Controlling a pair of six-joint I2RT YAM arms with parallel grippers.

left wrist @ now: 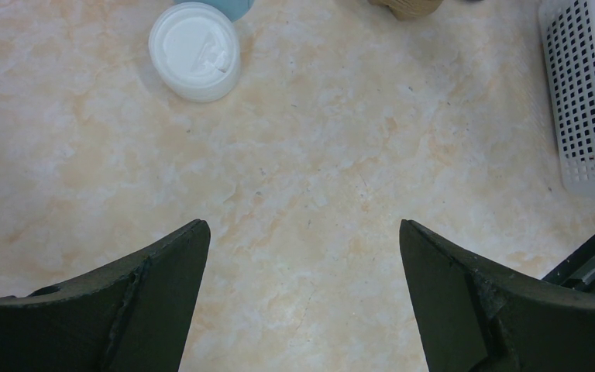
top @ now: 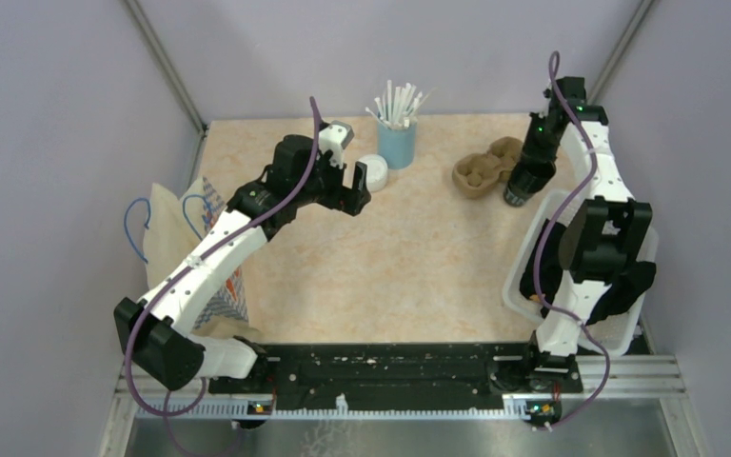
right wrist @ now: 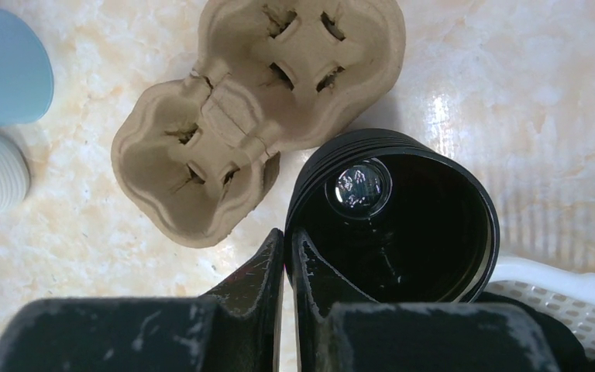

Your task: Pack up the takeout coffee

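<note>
Black cup [right wrist: 434, 256]: uncapped, between pulp carrier [right wrist: 256, 116] and white basket [right wrist: 558, 287]; right gripper [right wrist: 288, 240] pinching its rim. White lid [left wrist: 194, 50]: beside blue cup [right wrist: 4, 66]. Left gripper [left wrist: 302, 232]: spread wide over table [top: 419, 257].

Left tool [left wrist: 302, 229] splayed — right tool [right wrist: 287, 240] pinched.

Bright, even light, soft shadows, slight glare on the tabletop [right wrist: 441, 105].

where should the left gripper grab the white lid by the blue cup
Probably by its rim, straight down from above: the white lid lies flat on the table, low and round, so the open left gripper can straddle it. Avoid the side nearest the blue cup.
</note>
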